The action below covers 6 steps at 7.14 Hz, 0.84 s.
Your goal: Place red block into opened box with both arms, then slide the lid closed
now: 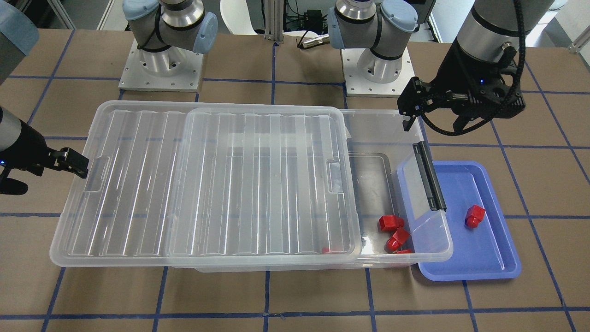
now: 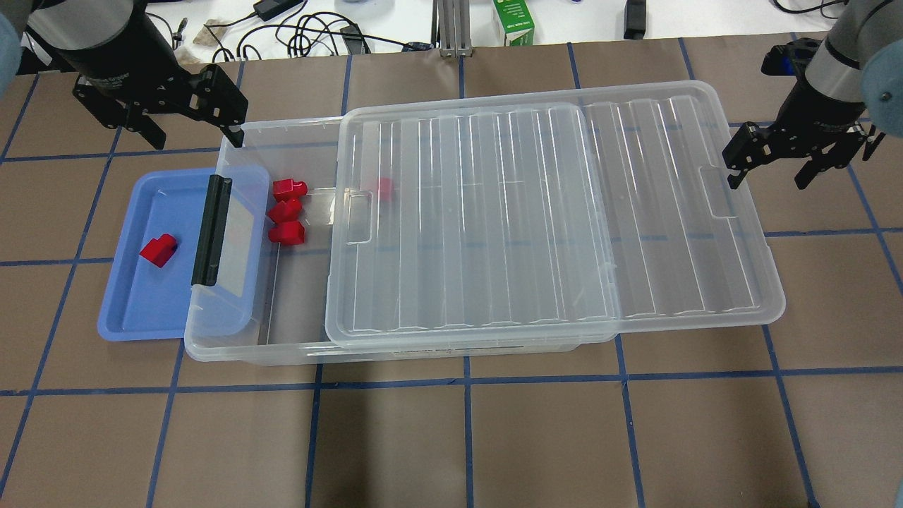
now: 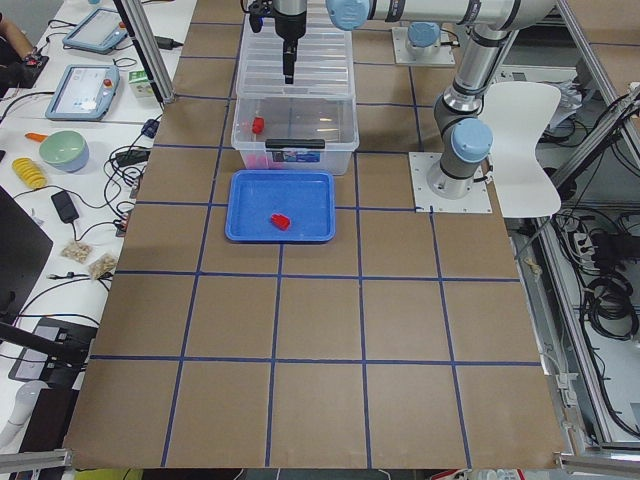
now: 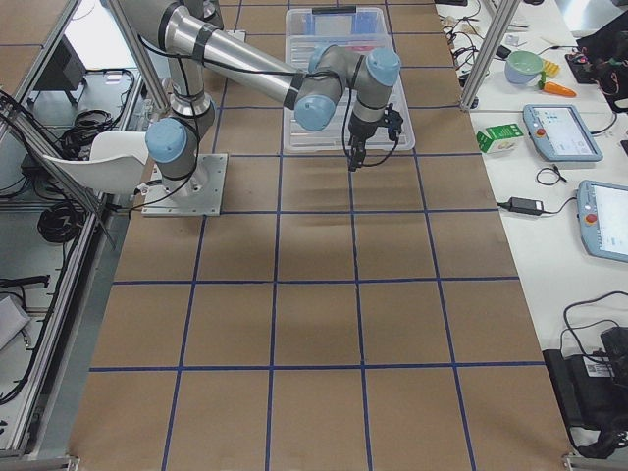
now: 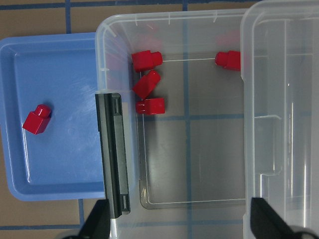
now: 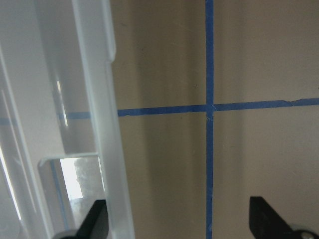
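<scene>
One red block (image 2: 159,250) lies in the blue tray (image 2: 134,310). Three more red blocks (image 2: 286,210) sit in the uncovered left end of the clear box (image 2: 282,347), and another (image 2: 384,187) shows through the lid (image 2: 550,212). The ribbed lid is slid toward my right and overhangs the box's right end. My left gripper (image 2: 195,135) hangs open and empty over the box's back-left corner. In the left wrist view its fingertips (image 5: 97,224) frame the box's open end. My right gripper (image 2: 769,175) is open and empty just outside the lid's right edge, near its notch (image 2: 723,204).
A black bar (image 2: 210,229) runs along the box's left short side, which overlaps the blue tray. Beyond the table's far edge lie cables and a green carton (image 2: 513,21). Both arm bases (image 1: 159,69) stand in front of the box. Brown table with blue tape lines spreads in front.
</scene>
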Each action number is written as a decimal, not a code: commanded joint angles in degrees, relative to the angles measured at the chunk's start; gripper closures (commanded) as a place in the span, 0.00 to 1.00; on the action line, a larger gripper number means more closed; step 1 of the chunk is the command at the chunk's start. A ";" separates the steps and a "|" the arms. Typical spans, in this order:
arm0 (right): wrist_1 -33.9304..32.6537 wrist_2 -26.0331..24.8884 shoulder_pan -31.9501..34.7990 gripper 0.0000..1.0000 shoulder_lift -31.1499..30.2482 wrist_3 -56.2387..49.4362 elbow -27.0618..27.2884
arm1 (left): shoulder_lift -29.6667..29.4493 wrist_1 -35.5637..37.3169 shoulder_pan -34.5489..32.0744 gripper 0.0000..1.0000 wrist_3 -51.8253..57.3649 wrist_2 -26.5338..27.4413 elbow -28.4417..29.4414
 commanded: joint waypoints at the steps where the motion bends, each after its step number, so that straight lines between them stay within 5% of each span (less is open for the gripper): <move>1: -0.05 -0.13 -0.03 0.00 -0.08 -0.05 0.02 | -0.08 0.23 0.80 0.00 5.01 0.11 -0.06; 4: -0.14 -0.22 -0.11 0.00 -0.08 -0.13 -0.07 | -1.74 2.34 12.18 0.00 26.14 -0.50 -3.47; 6: -0.14 -1.80 -0.29 0.00 -0.08 -1.10 0.02 | -4.02 13.51 20.11 0.00 43.46 -0.59 -11.88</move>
